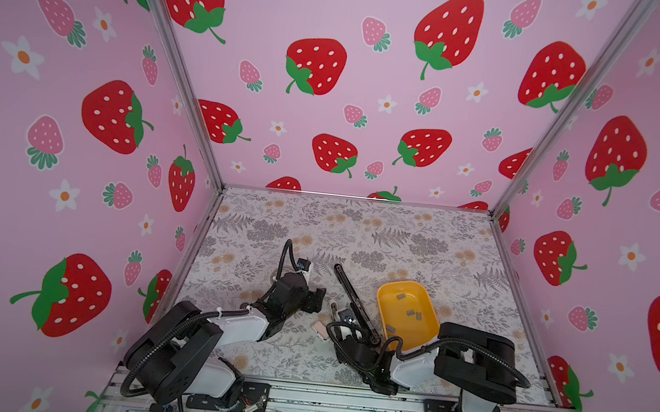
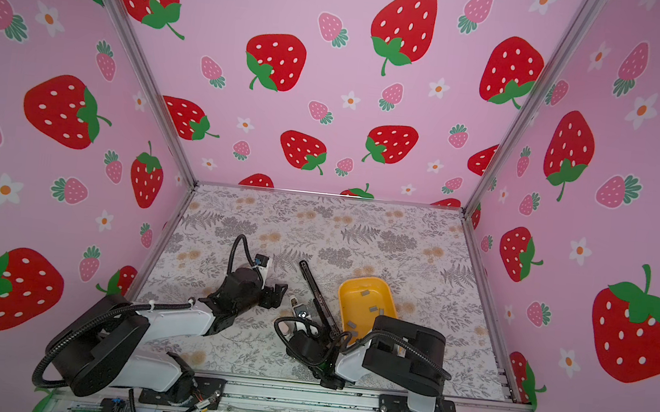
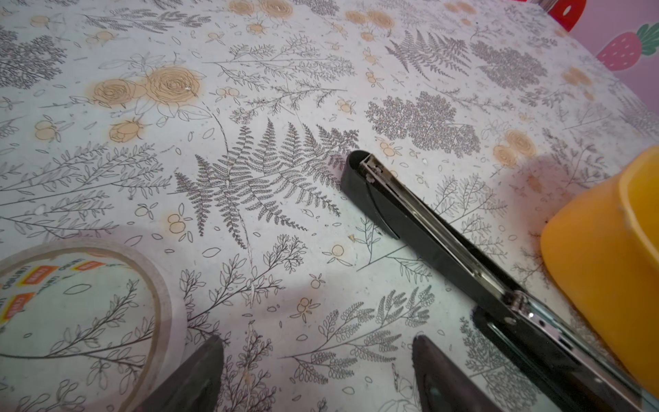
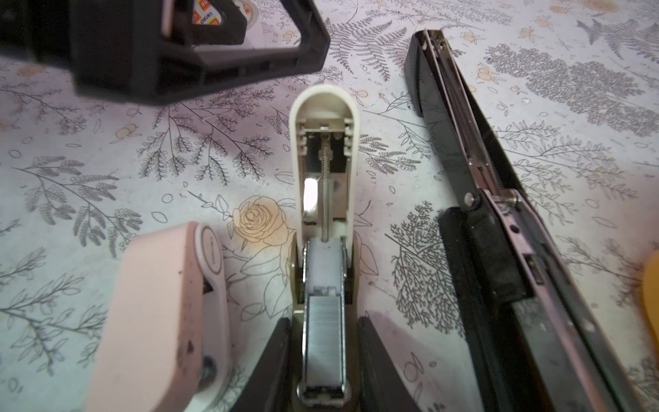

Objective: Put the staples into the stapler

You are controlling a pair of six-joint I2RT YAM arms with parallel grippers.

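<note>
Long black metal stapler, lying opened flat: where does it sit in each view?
Top view: the long black stapler lies diagonally, just left of the yellow plastic tray.
Top view: the same, left of the tray.
Left wrist: it runs diagonally beside the tray wall.
Right wrist: it lies beside the small white stapler.
Shared landmark: the tray.

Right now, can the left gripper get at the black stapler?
Probably yes. The left gripper is open, beside the far half of the black stapler, with only bare table between them in the left wrist view. The white stapler, gripped by the right gripper, crowds only the near half.
</note>
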